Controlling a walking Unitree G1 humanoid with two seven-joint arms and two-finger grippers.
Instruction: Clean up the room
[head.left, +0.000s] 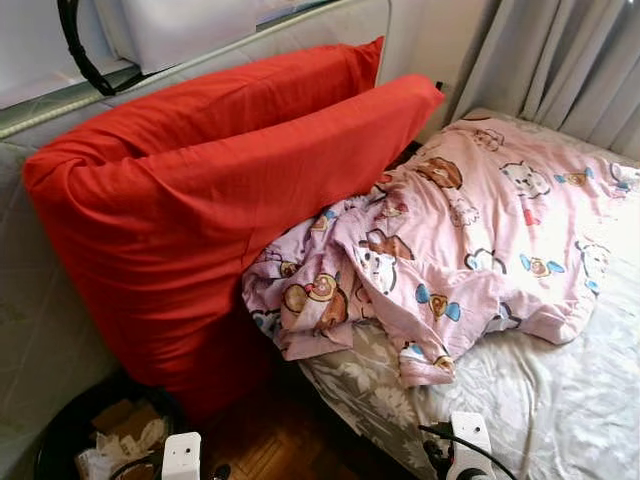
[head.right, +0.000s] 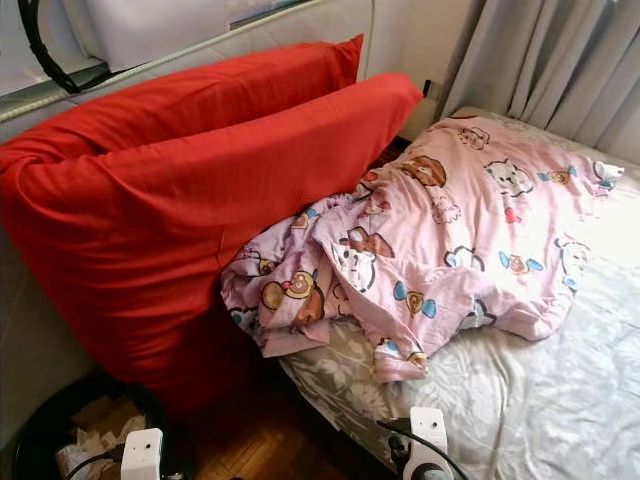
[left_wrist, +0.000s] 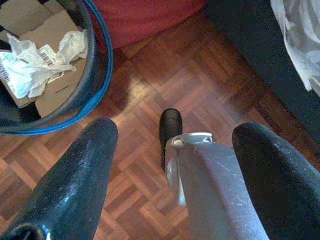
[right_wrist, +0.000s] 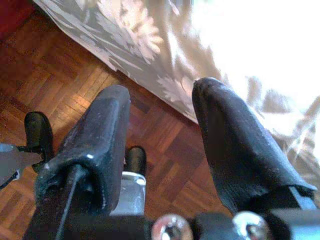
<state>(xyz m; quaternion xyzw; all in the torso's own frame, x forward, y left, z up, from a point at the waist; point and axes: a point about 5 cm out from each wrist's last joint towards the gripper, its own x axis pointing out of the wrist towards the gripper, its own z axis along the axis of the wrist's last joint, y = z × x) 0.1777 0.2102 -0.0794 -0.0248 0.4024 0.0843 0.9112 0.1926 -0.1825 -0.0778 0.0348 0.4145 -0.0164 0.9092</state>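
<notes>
Down low, left hand (left_wrist: 170, 150): fingers spread apart, grasping nothing, above the parquet floor (left_wrist: 200, 80).
Right hand (right_wrist: 160, 125): released, fingers apart, over the floor beside the bed's grey floral sheet (right_wrist: 145, 45).
Bin (head.left: 60, 430): black, on the floor at left, with cardboard and crumpled paper (left_wrist: 30, 65) inside.
Blanket (head.left: 450, 240): pink cartoon print, bunched on the bed.
Red cushion (head.left: 200, 200): one, folded over, leaning against the padded wall.
Curtain (head.left: 560, 60): grey, far right.
</notes>
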